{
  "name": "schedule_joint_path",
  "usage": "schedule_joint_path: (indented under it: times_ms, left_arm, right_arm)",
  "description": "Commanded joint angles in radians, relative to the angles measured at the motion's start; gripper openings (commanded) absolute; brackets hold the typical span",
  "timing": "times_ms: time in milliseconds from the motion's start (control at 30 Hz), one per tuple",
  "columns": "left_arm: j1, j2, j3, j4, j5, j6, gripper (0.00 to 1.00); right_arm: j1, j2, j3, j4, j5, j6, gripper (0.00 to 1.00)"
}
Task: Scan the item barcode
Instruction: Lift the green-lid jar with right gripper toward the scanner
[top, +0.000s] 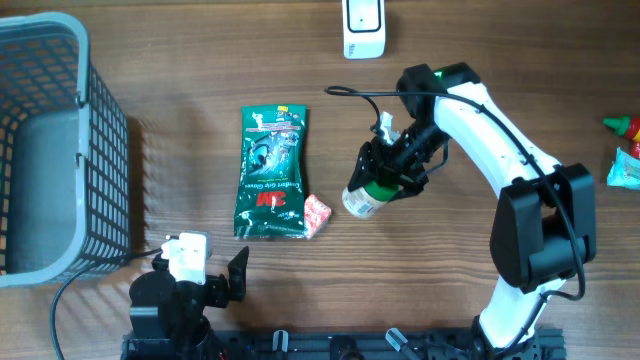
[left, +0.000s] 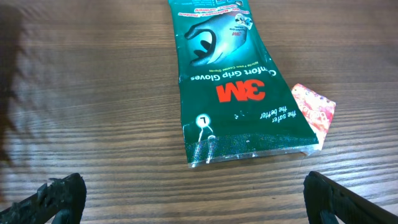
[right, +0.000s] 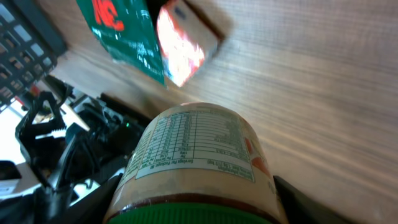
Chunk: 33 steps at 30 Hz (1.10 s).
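Note:
My right gripper (top: 385, 180) is shut on a jar (top: 364, 198) with a green lid and a pale label, and holds it tilted just above the table, right of centre. In the right wrist view the jar (right: 196, 158) fills the space between both fingers (right: 84, 202), its nutrition panel facing the camera; no barcode shows on it. A white scanner (top: 363, 28) stands at the table's far edge, beyond the jar. My left gripper (top: 232, 276) waits open at the near edge, and in its own view the left gripper (left: 196, 202) has only bare wood between its jaws.
A green 3M glove packet (top: 272, 172) lies flat left of the jar, with a small red and white packet (top: 317, 215) at its near right corner. A grey wire basket (top: 50, 150) fills the left side. A green-capped red bottle (top: 622, 125) and a teal packet (top: 625, 168) sit at the right edge.

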Motion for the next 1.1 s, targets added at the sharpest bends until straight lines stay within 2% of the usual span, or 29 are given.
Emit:
schedule_joint_path:
  times_ms: [0,200,900,1067]
  left_arm:
    - [0.006,-0.007,-0.001,0.000,0.012,-0.006,1.00]
    - [0.006,-0.007,-0.001,0.000,0.012,-0.006,1.00]
    - [0.006,-0.007,-0.001,0.000,0.012,-0.006,1.00]
    - [0.006,-0.007,-0.001,0.000,0.012,-0.006,1.00]
  right_arm:
    - [0.001,-0.028,0.021,-0.047,-0.057,-0.048,0.54]
    - [0.000,-0.028,0.021,-0.115,-0.059,-0.106,0.54]
    - [0.001,-0.028,0.021,-0.099,-0.058,-0.099,0.54]
    - [0.000,-0.028,0.021,-0.010,-0.036,-0.096,0.54]
